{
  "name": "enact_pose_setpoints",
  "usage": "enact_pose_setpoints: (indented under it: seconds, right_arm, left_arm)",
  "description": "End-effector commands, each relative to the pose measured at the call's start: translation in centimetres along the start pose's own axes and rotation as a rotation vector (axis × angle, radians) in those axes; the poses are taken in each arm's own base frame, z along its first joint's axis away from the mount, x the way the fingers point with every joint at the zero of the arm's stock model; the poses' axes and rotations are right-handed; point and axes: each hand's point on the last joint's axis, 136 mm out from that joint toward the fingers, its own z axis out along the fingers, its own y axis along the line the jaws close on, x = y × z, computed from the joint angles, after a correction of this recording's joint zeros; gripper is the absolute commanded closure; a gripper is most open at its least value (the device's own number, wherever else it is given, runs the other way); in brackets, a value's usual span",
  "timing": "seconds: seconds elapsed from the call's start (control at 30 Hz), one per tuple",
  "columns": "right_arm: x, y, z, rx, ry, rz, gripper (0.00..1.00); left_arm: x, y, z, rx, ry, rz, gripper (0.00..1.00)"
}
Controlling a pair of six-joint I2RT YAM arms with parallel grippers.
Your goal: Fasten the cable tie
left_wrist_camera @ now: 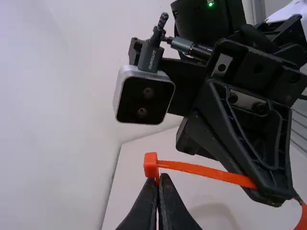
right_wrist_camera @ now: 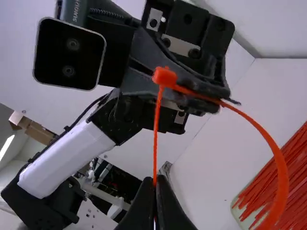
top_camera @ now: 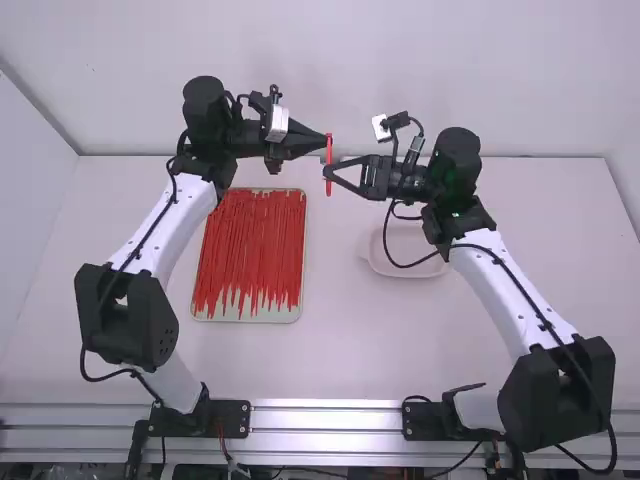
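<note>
Red cable tie (top_camera: 328,160) is held in the air above the far edge of the surface, near its middle. The left gripper (left_wrist_camera: 158,178) has its fingers pinched together on the tie right at its square head. The right gripper (right_wrist_camera: 154,181) has its fingers closed tight on the strap. A tray (top_camera: 245,317) of spare ties (top_camera: 250,250) lies below.

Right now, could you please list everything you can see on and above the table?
cable tie: one, red, in the air between both claws
spare ties: a pile, red, in the tray
tray: one, beige, on the table left of the middle
dish: one, white, on the table right of the middle
table: one, white
left arm: one, white with black joints
right arm: one, same colours
left claw: black, shut on the cable tie beside its head
right claw: black, shut on its strap
</note>
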Motion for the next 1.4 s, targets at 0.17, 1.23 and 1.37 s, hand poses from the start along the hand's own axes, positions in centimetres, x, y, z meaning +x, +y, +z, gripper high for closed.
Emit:
enact_pose_setpoints:
  seconds: [0.17,1.23,1.37]
  right_arm:
    - [-1.3,0.1,-0.2,0.011,-0.064,0.024,1.0]
    - [-3.2,-2.1,-2.6,0.092,-0.146,0.045,1.0]
    - [-3.3,-2.2,-2.7,0.095,-0.15,0.046,1.0]
  left_arm:
    - [-0.5,-1.4,1.0,0.061,-0.022,0.004,0.98]
    - [-0.1,-4.8,2.7,0.206,-0.065,-0.052,0.98]
    - [-0.4,-4.9,2.8,0.216,-0.07,-0.035,0.98]
